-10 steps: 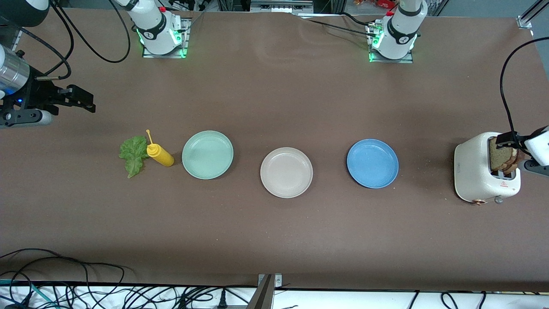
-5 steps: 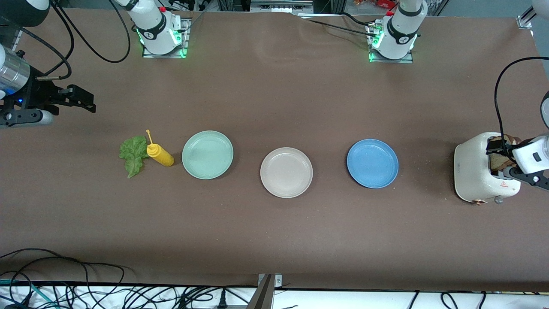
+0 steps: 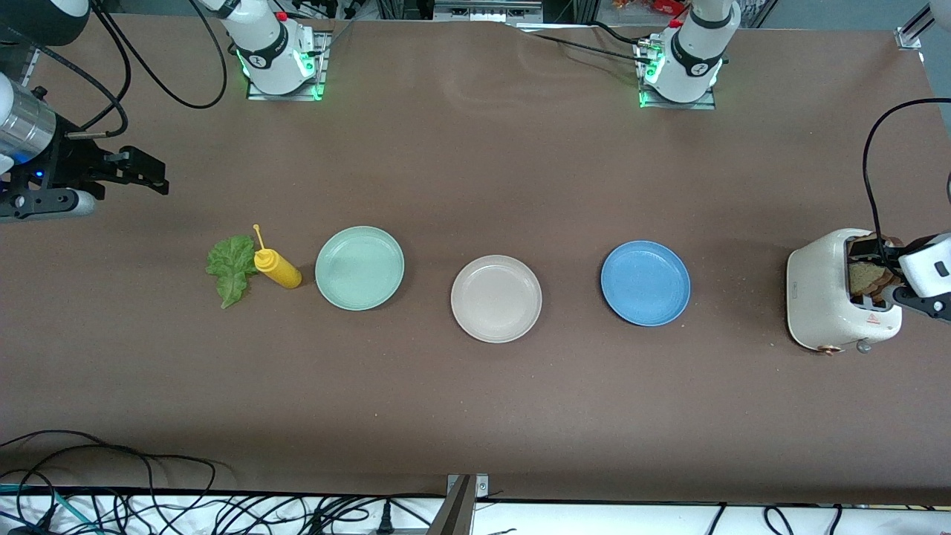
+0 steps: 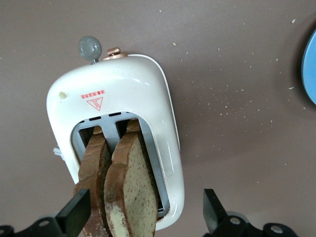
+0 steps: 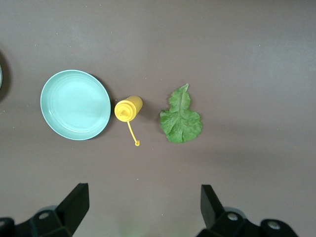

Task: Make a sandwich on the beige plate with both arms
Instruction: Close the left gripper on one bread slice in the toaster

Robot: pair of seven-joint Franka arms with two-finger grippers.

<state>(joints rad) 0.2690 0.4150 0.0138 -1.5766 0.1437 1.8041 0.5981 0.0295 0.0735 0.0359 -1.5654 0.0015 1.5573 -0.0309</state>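
bare brown table (image 3: 475, 416) surrounds the empty beige plate (image 3: 496, 299), between the mint plate (image 3: 359, 267) and blue plate (image 3: 645, 282). left gripper (image 4: 143, 210), fingers spread, hangs over the toaster (image 4: 123, 103), straddling two bread slices (image 4: 121, 190); a red warning triangle shows, its lettering unreadable. right gripper (image 5: 140, 205) waits agape above the lettuce (image 5: 181, 117) and yellow bottle (image 5: 128, 108).

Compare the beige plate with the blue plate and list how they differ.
Colour: the beige plate is cream-beige, the blue plate bright blue.
Place: the beige plate sits mid-table, the blue plate toward the left arm's end, closer to the toaster.
Depth: the beige plate lies slightly nearer the front camera than the blue plate.
Both are round, shallow, rimmed and hold nothing.
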